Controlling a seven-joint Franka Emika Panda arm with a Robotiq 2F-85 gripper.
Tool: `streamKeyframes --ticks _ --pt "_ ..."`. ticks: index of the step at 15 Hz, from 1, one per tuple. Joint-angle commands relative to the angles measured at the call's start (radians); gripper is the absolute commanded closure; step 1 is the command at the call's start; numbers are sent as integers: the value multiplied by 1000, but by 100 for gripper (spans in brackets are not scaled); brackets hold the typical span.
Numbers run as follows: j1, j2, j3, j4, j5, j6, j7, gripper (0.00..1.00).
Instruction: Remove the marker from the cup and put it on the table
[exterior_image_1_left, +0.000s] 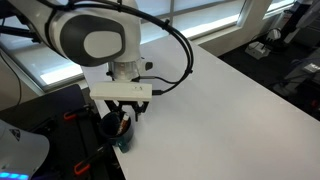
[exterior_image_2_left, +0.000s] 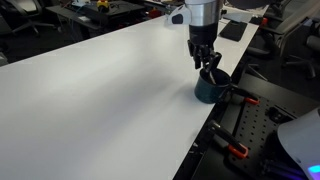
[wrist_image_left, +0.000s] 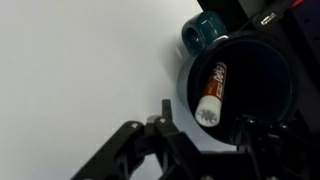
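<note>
The dark teal cup (wrist_image_left: 262, 75) stands near the table (wrist_image_left: 80, 60) edge, its handle (wrist_image_left: 203, 32) pointing away. Inside it leans the marker (wrist_image_left: 213, 88), red-orange body with a white end up toward the camera. My gripper (wrist_image_left: 205, 118) hangs over the cup mouth with its jaws on either side of the marker's white end. Gaps show on both sides, so nothing is gripped. In both exterior views the gripper (exterior_image_1_left: 127, 114) (exterior_image_2_left: 203, 60) reaches down into the cup (exterior_image_1_left: 120, 137) (exterior_image_2_left: 211, 86) from above.
The cup sits close to the white table's edge (exterior_image_2_left: 215, 120). Beyond that edge are black clamps with orange handles (exterior_image_2_left: 240, 100) (exterior_image_1_left: 70, 116). A black cable (exterior_image_1_left: 186, 50) loops off the wrist. Wide bare tabletop (exterior_image_2_left: 100, 90) stretches away from the cup.
</note>
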Motion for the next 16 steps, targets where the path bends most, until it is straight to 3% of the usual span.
streamKeyframes --ticks 1,4,5,7,9,11,13,16 --pt "2 -25 5 -8 -13 -25 9 18" --pt "2 -31 5 -8 1 -32 -13 0" --pt "2 -33 5 -8 2 -34 -17 2" --pt "1 -37 5 -8 13 -38 -35 22" --pt "2 -39 5 -8 12 -41 -38 36" --pt "2 -43 6 -9 13 -44 -49 44" --pt "2 -49 6 -9 13 -48 -53 48" --pt "3 -65 5 -9 15 -52 -59 38"
